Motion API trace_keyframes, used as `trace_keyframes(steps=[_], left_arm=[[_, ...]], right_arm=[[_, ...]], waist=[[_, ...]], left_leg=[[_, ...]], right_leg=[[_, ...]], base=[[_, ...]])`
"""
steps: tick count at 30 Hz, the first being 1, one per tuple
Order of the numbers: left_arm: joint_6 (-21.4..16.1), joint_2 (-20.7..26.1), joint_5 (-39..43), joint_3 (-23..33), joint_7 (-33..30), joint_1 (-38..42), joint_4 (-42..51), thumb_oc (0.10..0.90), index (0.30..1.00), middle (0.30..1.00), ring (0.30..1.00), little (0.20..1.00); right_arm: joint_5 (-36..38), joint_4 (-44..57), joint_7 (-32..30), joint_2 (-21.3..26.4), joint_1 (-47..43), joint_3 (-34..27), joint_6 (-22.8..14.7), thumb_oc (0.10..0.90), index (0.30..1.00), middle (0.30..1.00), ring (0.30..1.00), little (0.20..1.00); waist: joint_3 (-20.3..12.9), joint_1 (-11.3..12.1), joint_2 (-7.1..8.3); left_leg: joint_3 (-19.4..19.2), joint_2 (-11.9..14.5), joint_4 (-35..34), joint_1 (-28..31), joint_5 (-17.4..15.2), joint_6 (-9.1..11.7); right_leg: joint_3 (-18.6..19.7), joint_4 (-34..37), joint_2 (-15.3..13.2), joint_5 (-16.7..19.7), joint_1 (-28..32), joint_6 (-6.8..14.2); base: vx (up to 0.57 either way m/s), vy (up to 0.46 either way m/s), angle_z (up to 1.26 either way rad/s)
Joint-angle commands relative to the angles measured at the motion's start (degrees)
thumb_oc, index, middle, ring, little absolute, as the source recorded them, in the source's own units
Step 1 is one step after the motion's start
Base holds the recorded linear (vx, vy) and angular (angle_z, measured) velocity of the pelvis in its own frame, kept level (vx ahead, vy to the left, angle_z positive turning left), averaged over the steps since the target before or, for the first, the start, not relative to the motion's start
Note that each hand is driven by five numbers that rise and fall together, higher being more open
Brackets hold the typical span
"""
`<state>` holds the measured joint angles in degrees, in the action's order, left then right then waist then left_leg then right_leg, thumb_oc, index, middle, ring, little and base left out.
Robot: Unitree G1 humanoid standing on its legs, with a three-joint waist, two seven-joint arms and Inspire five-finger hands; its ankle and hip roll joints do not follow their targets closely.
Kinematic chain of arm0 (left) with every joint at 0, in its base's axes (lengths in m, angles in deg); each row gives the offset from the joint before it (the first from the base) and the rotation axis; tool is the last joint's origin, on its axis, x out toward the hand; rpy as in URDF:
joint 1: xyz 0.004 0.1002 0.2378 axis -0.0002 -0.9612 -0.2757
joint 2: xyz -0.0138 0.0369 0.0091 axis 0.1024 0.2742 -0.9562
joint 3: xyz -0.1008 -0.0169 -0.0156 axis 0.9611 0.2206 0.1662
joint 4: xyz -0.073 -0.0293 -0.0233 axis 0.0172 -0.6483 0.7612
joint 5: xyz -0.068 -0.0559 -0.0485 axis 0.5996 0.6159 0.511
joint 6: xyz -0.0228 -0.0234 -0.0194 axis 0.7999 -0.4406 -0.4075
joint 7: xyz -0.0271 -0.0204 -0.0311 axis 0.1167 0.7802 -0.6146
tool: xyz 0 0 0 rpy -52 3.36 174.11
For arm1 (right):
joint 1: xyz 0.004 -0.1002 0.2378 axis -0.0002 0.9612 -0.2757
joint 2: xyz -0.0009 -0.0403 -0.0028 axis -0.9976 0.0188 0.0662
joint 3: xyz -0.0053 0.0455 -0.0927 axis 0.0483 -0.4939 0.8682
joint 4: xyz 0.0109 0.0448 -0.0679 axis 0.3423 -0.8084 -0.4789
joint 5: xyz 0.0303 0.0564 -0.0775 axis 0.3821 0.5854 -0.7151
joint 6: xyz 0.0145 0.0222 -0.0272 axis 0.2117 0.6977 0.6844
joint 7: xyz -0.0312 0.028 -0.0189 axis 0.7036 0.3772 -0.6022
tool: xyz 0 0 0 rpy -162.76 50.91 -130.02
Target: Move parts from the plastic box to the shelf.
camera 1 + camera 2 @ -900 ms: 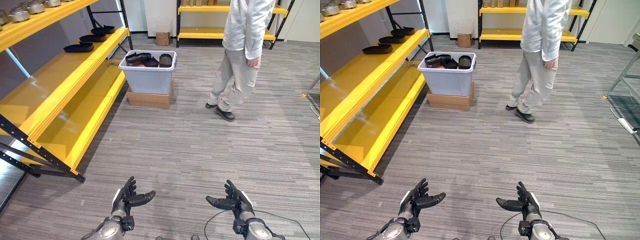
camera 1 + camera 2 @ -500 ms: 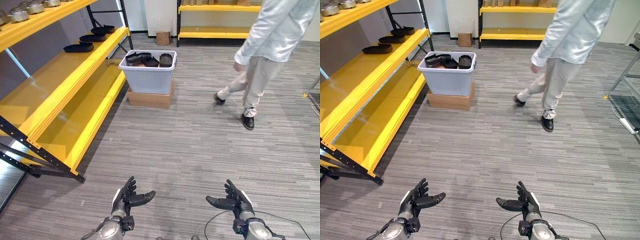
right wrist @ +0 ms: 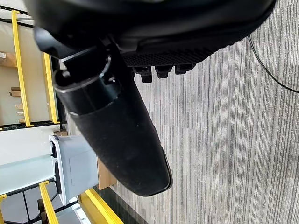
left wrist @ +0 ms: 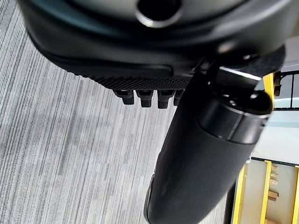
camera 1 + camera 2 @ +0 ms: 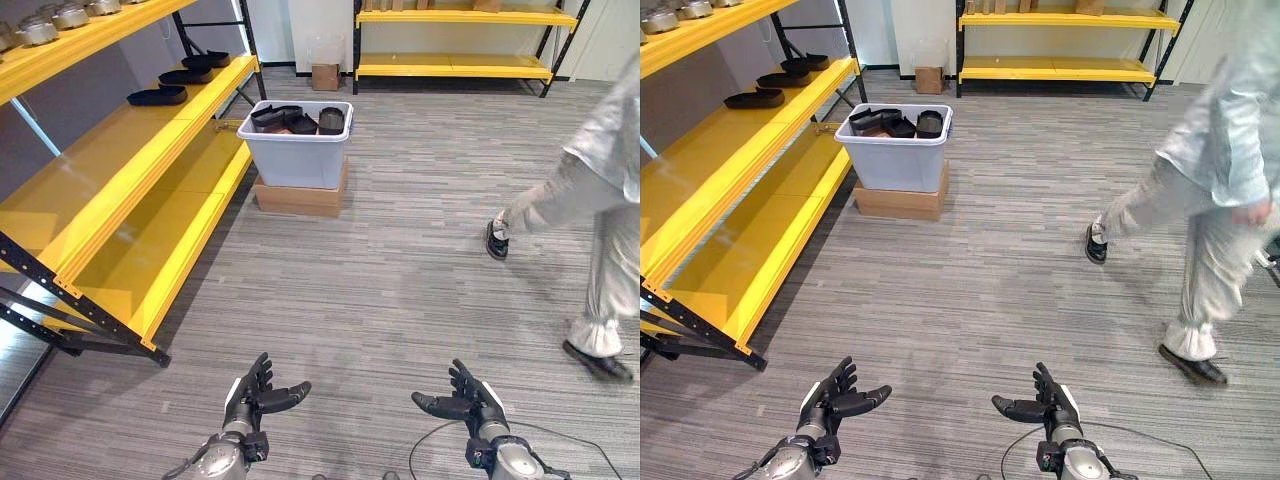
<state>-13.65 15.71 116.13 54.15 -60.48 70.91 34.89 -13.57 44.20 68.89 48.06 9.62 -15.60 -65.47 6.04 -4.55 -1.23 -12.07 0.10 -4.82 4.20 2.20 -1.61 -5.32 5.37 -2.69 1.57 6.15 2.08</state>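
Ahead, grey plastic box [image 5: 296, 145] w/ dark parts [image 5: 290, 119] on cardboard; both hands empty, fingers relaxed.

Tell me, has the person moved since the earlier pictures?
Yes. The person has walked to the robot's right and nearer, away from the plastic box, which stays on its cardboard base.

bright even light, motion-blurred person [image 5: 1220, 190]

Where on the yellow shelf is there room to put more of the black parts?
The near stretch of the middle shelf is bare, from the closest black part to its front end. The bottom level looks bare too. It is crowded at the far end, where three black parts lie in a row, and in the plastic box.
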Motion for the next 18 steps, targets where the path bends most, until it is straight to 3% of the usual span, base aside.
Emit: trace_keyframes(steps=[1, 18], left_arm=[[-4.4, 0.7, 1.0, 3.5, 0.0, 4.9, 0.3, 0.900, 1.000, 1.000, 1.000, 1.000], [-4.6, 1.3, 1.2, 4.3, 0.0, 5.3, 1.3, 0.900, 1.000, 1.000, 1.000, 1.000]], right_arm=[[0.5, 2.5, 0.6, 0.5, -3.5, -0.6, -4.7, 0.900, 1.000, 1.000, 1.000, 1.000], [1.4, 2.5, 0.6, 1.0, -4.6, -1.2, -4.8, 0.900, 1.000, 1.000, 1.000, 1.000]], waist=[[-1.4, -0.2, 1.23], [-0.5, 0.5, 2.20]], left_leg=[[1.8, 5.7, -0.2, 2.5, -3.1, 4.7], [1.5, 5.9, 1.7, 1.3, -3.7, 4.6]], right_leg=[[-1.2, -1.0, -3.1, -4.9, 2.4, 4.6], [-0.9, -0.8, -3.3, -4.8, 1.9, 4.7]], base=[[0.00, 0.000, 0.00], [0.00, 0.000, 0.00]])
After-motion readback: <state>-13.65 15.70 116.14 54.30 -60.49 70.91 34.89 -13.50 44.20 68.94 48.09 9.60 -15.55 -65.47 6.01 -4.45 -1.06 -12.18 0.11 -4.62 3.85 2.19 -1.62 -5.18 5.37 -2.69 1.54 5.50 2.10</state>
